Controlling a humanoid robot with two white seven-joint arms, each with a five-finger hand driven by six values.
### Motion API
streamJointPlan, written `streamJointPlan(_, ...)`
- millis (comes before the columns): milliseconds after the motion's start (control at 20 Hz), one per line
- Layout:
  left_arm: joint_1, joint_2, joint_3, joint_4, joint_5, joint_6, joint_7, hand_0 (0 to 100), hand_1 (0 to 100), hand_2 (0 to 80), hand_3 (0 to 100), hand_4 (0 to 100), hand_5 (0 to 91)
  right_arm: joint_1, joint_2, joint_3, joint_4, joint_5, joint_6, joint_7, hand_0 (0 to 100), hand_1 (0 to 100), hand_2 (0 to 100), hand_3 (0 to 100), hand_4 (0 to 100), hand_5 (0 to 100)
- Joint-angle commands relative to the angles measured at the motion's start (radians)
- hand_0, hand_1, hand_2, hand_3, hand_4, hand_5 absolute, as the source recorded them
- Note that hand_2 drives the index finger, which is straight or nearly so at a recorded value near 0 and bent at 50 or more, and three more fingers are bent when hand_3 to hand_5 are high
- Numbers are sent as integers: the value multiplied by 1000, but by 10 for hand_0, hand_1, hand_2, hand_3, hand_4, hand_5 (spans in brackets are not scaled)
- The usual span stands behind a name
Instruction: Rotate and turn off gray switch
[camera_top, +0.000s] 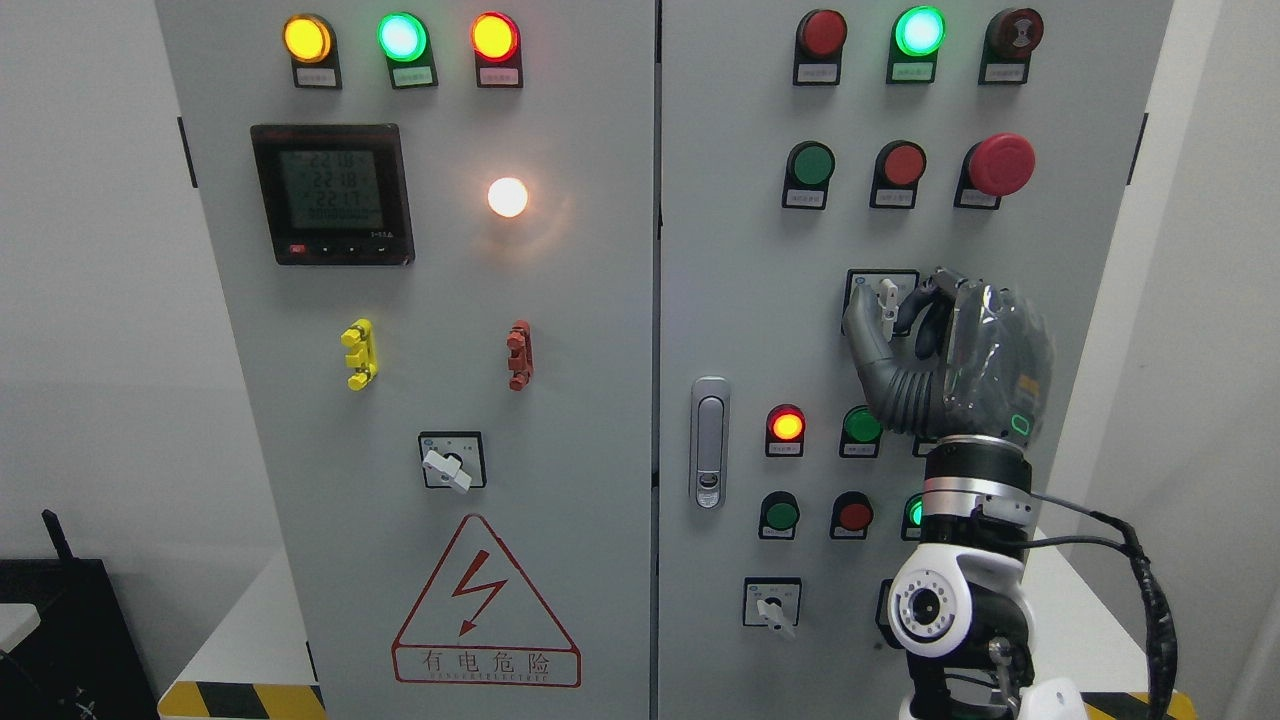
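A gray rotary switch (887, 303) sits on a black-framed plate on the right cabinet door, its white-gray knob standing close to upright. My right hand (915, 315) comes up from the lower right and is closed around the knob, thumb on its left side and fingers on its right. The thumb and fingers hide part of the switch plate. My left arm is out of view.
Two similar rotary switches sit lower: one on the left door (450, 462), one at the right door's bottom (773, 605). Lit lamps and push buttons surround my hand, with a red emergency stop (1000, 163) above it and a door handle (709, 440) to its left.
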Motion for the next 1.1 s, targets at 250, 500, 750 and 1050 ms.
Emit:
streamJointPlan(250, -9, 0, 8, -25, 20, -1, -1, 120, 389, 0, 0, 0, 0, 0, -5, -1, -4, -1, -4, -9, 346, 400, 733, 1000, 1000, 1000)
streamJointPlan(500, -9, 1, 8, -25, 20, -1, -1, 120, 389, 0, 0, 0, 0, 2, -7, -1, -5, -1, -4, -11, 345, 397, 733, 1000, 1000, 1000)
streamJointPlan(750, -9, 0, 8, -25, 20, -1, -1, 120, 389, 0, 0, 0, 0, 5, -13, -3, -5, -1, -7, -22, 345, 394, 733, 1000, 1000, 1000)
streamJointPlan(1050, -9, 0, 8, -25, 20, 1, -1, 120, 389, 0, 0, 0, 0, 7, -14, -3, -13, -1, -10, -25, 348, 389, 733, 1000, 1000, 1000)
